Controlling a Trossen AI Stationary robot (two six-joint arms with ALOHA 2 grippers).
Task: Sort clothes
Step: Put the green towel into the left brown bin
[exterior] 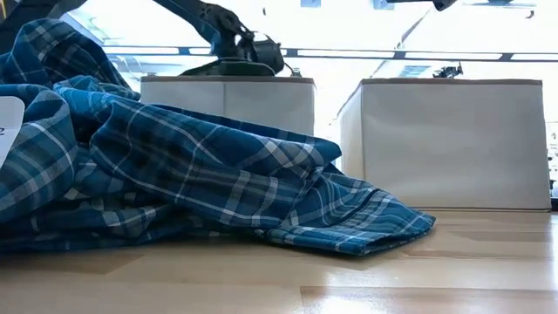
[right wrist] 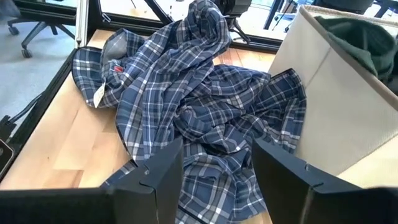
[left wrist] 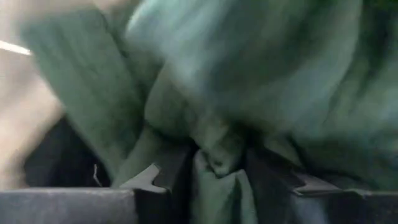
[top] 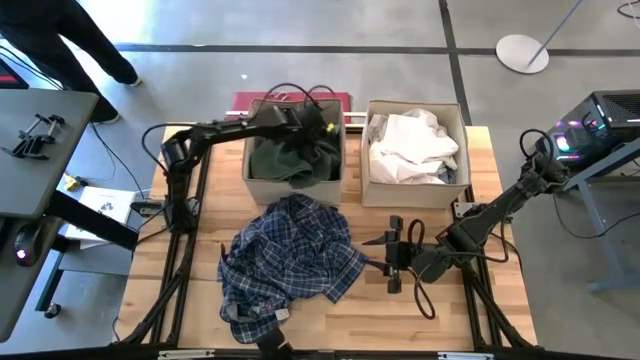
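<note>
We see the right gripper [right wrist: 214, 180] low over the table [top: 470, 320], fingers partly open and holding nothing, just short of the plaid shirt [top: 287, 255] heaped beside it. Farther back, the left gripper [top: 318, 128] reaches into the left box [top: 262, 187]; its fingers [left wrist: 171, 168] seem to be closing on the green piece [left wrist: 249, 74], though that view is smeared. The right box [top: 378, 190] holds the white shirts [top: 412, 145]. A person [top: 75, 35] stands beyond the table.

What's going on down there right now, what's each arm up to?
Left gripper over left box, closing on dark green garment. Right gripper open, beside blue plaid shirt on table. White clothes in right box. Nothing in the way.
</note>
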